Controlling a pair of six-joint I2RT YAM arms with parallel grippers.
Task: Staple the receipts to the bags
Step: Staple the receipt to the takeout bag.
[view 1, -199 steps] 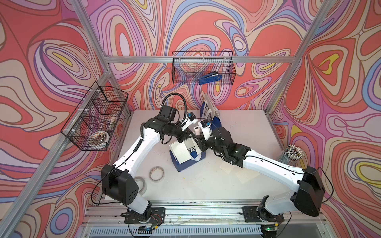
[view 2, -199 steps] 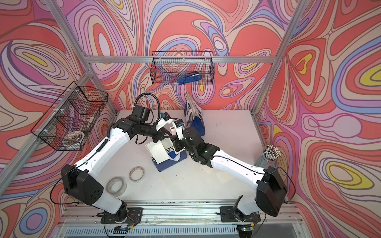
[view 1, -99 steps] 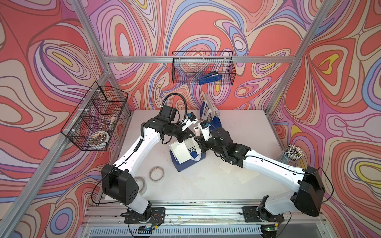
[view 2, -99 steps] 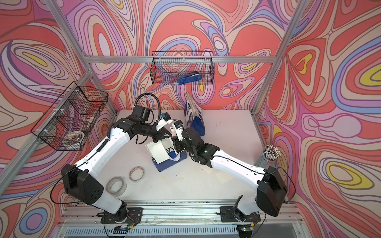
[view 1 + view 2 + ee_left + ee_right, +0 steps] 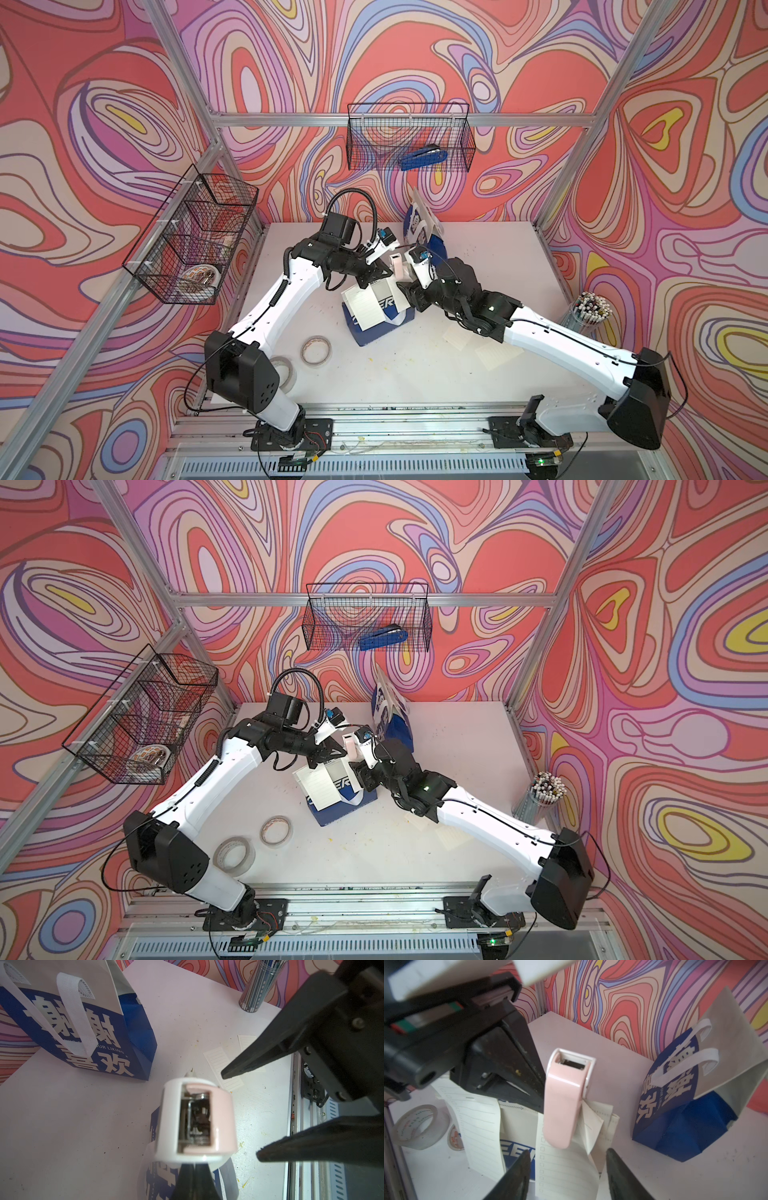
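left pincer closed, right pincer spread

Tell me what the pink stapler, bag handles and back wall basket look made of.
The pink stapler looks like glossy moulded plastic, by its sheen. The bag handles seem woven white fabric; a weave texture shows. The back wall basket is thin black wire mesh, probably coated metal.

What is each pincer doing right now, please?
Left pincer: closed, right beside the pink stapler; whether it pinches anything cannot be told.
Right pincer: open, holding nothing.
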